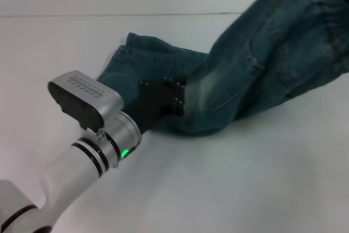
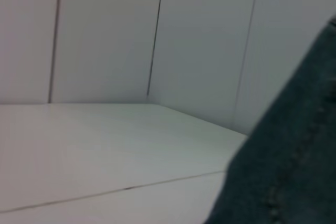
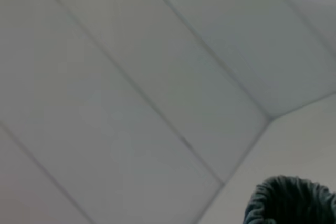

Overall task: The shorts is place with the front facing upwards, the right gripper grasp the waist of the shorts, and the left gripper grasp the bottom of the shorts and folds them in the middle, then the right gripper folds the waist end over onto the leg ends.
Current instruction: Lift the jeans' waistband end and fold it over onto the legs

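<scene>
Blue denim shorts (image 1: 245, 64) stretch across the white table (image 1: 245, 184) from the centre to the upper right in the head view. Their leg ends (image 1: 128, 61) lie at the centre left. The gathered waist (image 1: 327, 9) rises toward the upper right corner. My left gripper (image 1: 173, 101), black, sits at the near edge of the leg part and is nearly shut over the denim. The left wrist view shows dark denim (image 2: 294, 161) close by. A bit of the gathered waistband (image 3: 291, 200) shows in the right wrist view. My right gripper itself is out of view.
The white table stretches around the shorts, with a thin seam line (image 1: 82, 15) along its far side. Pale panelled walls (image 2: 157, 35) stand behind it. My left arm (image 1: 82, 151) reaches in from the lower left.
</scene>
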Available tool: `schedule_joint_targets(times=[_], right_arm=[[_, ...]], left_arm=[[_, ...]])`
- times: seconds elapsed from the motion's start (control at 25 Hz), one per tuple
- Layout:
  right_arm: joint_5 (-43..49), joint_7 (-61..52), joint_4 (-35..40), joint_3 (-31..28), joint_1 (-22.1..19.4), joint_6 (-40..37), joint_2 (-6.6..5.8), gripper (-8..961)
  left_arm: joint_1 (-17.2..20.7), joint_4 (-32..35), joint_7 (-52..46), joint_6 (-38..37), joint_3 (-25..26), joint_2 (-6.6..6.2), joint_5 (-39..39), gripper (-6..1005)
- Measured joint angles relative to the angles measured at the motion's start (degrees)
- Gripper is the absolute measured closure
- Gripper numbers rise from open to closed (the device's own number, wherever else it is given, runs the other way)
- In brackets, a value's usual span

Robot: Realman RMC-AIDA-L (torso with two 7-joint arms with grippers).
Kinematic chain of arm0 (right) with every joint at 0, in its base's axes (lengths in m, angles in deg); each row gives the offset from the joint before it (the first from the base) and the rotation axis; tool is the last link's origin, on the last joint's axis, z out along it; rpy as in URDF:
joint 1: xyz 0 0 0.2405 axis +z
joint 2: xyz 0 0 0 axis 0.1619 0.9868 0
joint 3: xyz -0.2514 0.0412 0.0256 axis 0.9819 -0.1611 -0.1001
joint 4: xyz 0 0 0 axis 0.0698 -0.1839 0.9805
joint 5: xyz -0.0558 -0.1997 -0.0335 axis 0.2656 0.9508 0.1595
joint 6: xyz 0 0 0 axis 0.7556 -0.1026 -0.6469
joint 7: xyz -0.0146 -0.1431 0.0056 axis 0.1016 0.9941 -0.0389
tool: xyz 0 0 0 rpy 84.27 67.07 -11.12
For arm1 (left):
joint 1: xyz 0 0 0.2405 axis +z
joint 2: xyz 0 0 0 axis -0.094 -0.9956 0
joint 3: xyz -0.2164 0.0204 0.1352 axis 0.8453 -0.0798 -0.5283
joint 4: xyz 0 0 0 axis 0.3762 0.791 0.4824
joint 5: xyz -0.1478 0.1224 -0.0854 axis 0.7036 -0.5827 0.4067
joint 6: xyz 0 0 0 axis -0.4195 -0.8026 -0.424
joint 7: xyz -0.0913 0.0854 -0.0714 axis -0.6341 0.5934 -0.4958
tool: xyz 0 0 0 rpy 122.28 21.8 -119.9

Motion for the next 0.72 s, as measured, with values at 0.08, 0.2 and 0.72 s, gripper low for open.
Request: schedule_joint_targets(times=[0.08,0.2,0.72], right_arm=[[0.31,-0.21,-0.22,1.69,2.37,0.36,0.24,844],[0.42,-0.34,-0.58,6.21,5.76,2.54,0.69,845],[5.99,-1.10,-2.07,23.87,19.27,17.46,3.28,847]], left_arm=[[-0.01,-0.80,0.01,0.77,2.71,0.00,-3.62,1004],[0.04,-1.67,0.03,1.81,6.26,0.00,-8.48,1002],[0.75,-5.25,0.09,2.48,15.56,0.00,-23.68,999]])
